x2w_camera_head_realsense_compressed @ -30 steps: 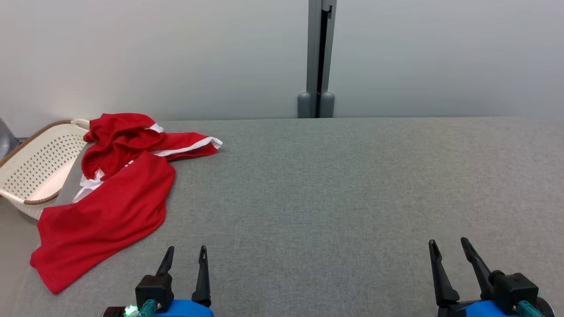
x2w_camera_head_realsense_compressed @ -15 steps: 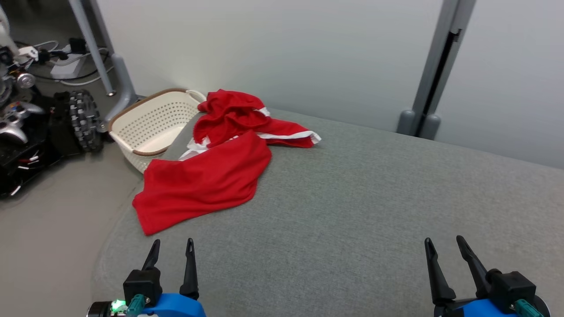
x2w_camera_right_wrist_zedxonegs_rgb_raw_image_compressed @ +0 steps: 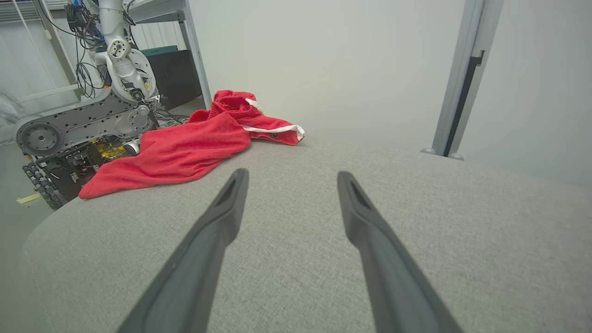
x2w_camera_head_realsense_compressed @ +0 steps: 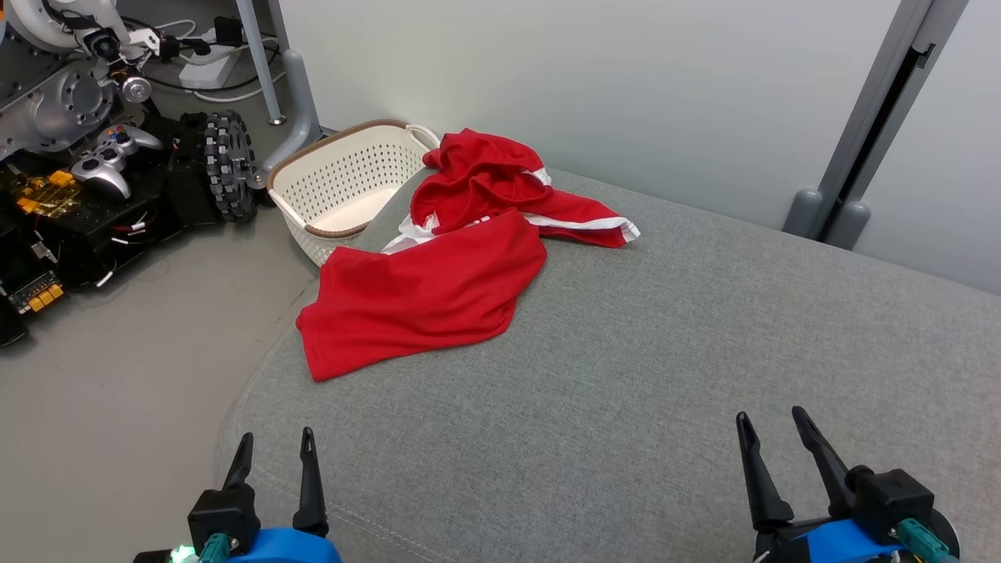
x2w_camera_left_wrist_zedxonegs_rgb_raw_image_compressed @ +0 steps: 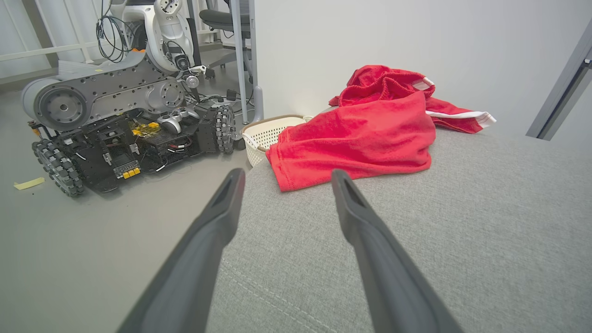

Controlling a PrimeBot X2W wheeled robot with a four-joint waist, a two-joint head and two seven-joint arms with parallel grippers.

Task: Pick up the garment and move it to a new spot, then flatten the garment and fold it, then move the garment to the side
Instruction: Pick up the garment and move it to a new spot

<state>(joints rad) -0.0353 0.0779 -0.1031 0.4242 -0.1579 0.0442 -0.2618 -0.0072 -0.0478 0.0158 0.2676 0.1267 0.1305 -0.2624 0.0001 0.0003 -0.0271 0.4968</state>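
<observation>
Only the view swings left; red garment lies crumpled beside the basket, left gripper and right gripper gaping, empty

Matt red cloth garment, grey woven surface, perforated plastic basket

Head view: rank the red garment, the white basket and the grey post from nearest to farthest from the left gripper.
1. Red garment, just ahead of the left gripper, on the left part of the grey surface.
2. White basket, beyond the garment, off the far left edge.
3. Grey post, far right, at the back.
</observation>
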